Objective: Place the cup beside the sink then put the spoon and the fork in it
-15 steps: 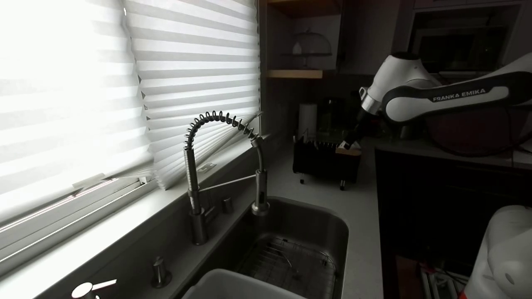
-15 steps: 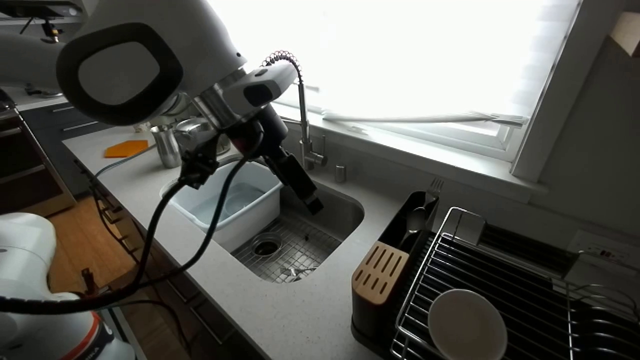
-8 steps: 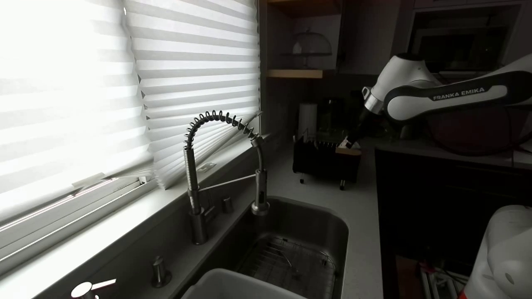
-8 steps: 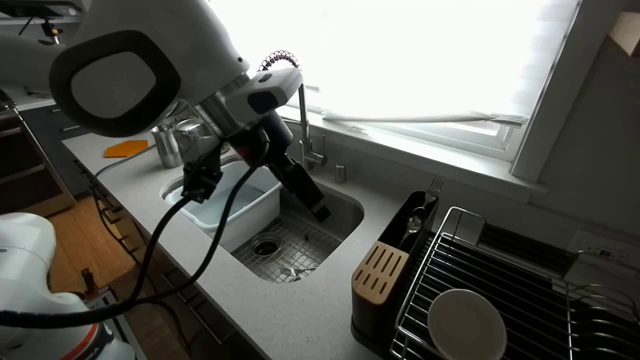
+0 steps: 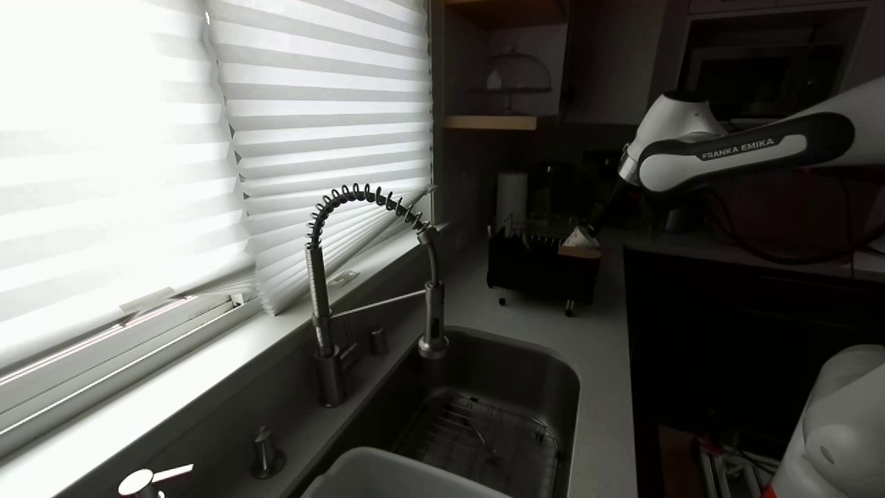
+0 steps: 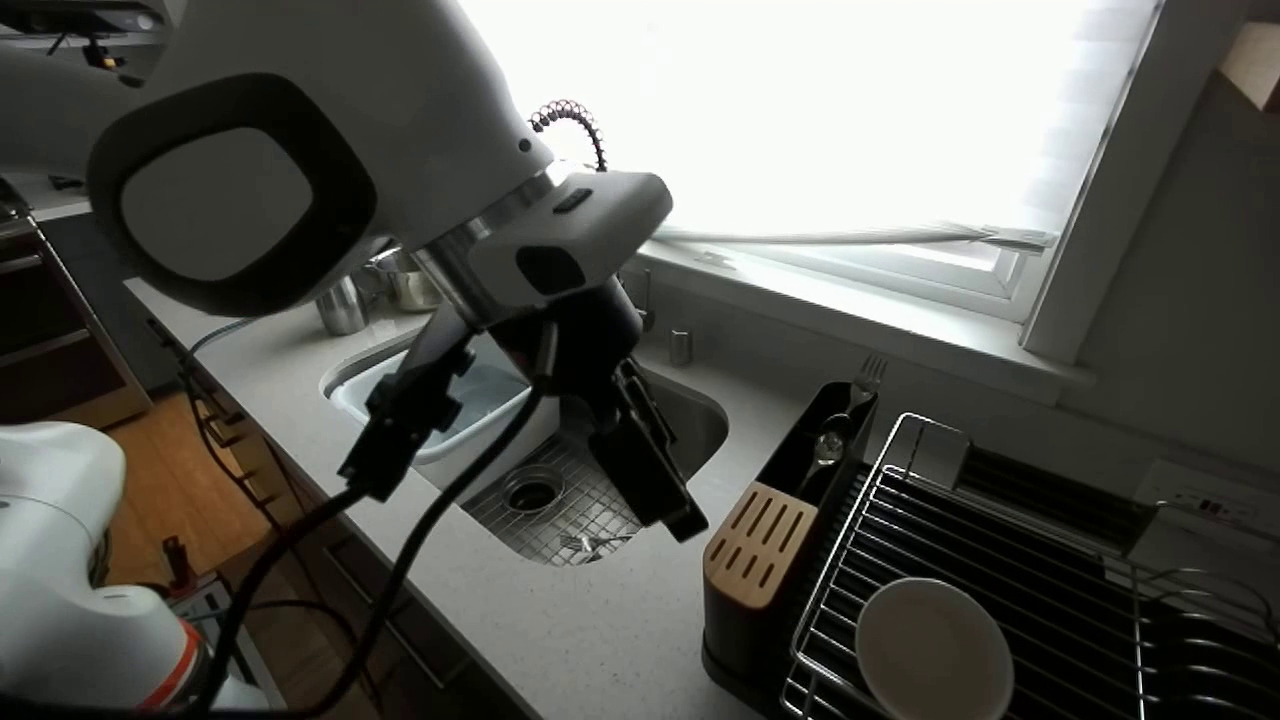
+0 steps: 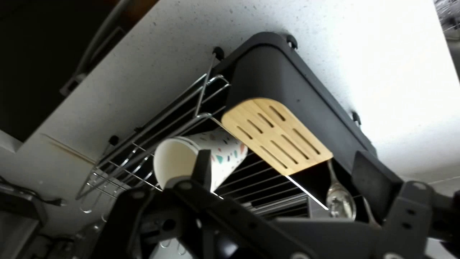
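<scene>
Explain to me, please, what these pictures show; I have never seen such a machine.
The machine is a robot arm, stretched out over a kitchen counter. Two pictures look at it from outside; the wrist view is taken from the arm's own wrist, looking past its gripper, which stands open and holds nothing. On the counter is a wire dish rack, with a white, colour-flecked cup resting in it. Along the rack's edge, a black holder with a slotted wooden top carries a spoon and a fork. Set into the same counter is the sink, with a plastic tub in it.
</scene>
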